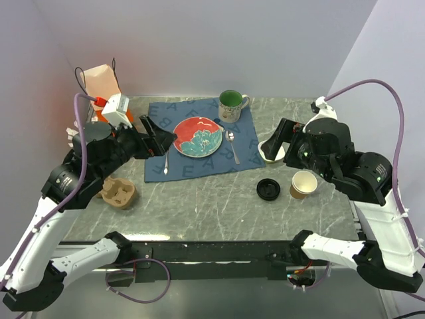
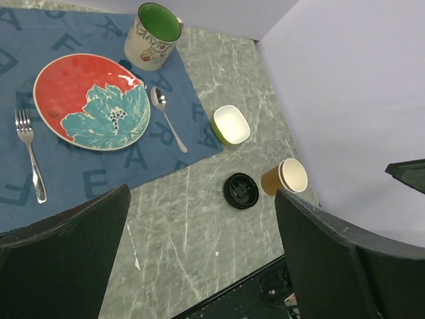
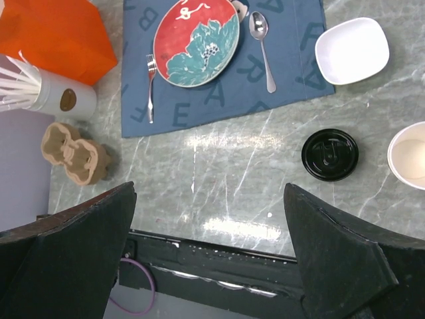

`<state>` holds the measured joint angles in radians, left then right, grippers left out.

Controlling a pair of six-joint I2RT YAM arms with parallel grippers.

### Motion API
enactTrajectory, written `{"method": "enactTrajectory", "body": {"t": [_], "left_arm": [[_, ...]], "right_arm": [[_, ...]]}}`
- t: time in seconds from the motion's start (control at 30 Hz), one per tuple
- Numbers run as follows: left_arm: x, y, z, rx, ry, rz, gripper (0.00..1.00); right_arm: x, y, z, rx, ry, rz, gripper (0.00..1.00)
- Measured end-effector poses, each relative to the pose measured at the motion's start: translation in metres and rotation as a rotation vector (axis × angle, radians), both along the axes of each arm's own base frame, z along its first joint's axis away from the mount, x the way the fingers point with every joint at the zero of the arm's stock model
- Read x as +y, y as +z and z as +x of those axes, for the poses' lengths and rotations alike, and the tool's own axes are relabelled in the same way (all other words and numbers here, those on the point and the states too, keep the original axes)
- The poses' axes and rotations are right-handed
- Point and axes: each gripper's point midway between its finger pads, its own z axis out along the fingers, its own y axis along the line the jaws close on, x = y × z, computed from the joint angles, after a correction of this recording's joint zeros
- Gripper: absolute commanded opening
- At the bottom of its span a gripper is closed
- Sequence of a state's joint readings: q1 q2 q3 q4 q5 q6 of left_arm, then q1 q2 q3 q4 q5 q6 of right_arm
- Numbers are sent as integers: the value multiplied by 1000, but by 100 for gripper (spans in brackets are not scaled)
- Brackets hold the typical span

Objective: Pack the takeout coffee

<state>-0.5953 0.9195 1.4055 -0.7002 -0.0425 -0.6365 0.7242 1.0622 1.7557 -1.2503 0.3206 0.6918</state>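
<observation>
No lidded brown cup shows in any view. A lidless tan paper cup (image 1: 304, 184) stands at the right of the table, also in the left wrist view (image 2: 284, 177) and at the right wrist view's edge (image 3: 412, 156). A separate flat black lid (image 1: 268, 189) lies just left of it (image 2: 240, 191) (image 3: 330, 155). A brown pulp cup carrier (image 1: 118, 193) sits at the left (image 3: 73, 154). My left gripper (image 1: 159, 136) (image 2: 202, 199) hovers open and empty over the placemat's left edge. My right gripper (image 1: 275, 139) (image 3: 210, 199) is open and empty above the white bowl.
A blue placemat (image 1: 249, 143) holds a red flowered plate (image 1: 198, 136), a fork (image 1: 166, 159), a spoon (image 1: 232, 146) and a green mug (image 1: 230, 105). A white bowl (image 1: 272, 154) lies right of it. An orange bag (image 1: 103, 83) and a white canister (image 3: 60, 96) stand back left.
</observation>
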Motion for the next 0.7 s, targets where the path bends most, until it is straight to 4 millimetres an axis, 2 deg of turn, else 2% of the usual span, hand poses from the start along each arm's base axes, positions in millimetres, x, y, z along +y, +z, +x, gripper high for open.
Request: {"method": "enactTrajectory", "body": {"t": [0.23, 0.37, 0.47, 0.53, 0.57, 0.6, 0.7], "left_arm": [[0, -18, 6, 30, 22, 22, 97], [-2, -46, 11, 80, 28, 52, 97], [-4, -67, 13, 115, 26, 78, 97], [-5, -81, 14, 136, 25, 95, 97], [-5, -88, 14, 149, 23, 105, 97], [-5, -97, 14, 165, 21, 117, 97], [-6, -102, 13, 173, 10, 127, 97]], "right_arm": [[-11, -20, 1, 16, -48, -45, 100], [-27, -31, 10, 12, -117, -146, 98], [-42, -40, 21, 24, -193, -204, 90], [-62, -57, 32, 83, -288, -241, 80], [-78, -69, 38, 125, -356, -251, 75], [-94, -83, 42, 173, -419, -261, 65], [-130, -132, 47, 332, -543, -291, 57]]}}
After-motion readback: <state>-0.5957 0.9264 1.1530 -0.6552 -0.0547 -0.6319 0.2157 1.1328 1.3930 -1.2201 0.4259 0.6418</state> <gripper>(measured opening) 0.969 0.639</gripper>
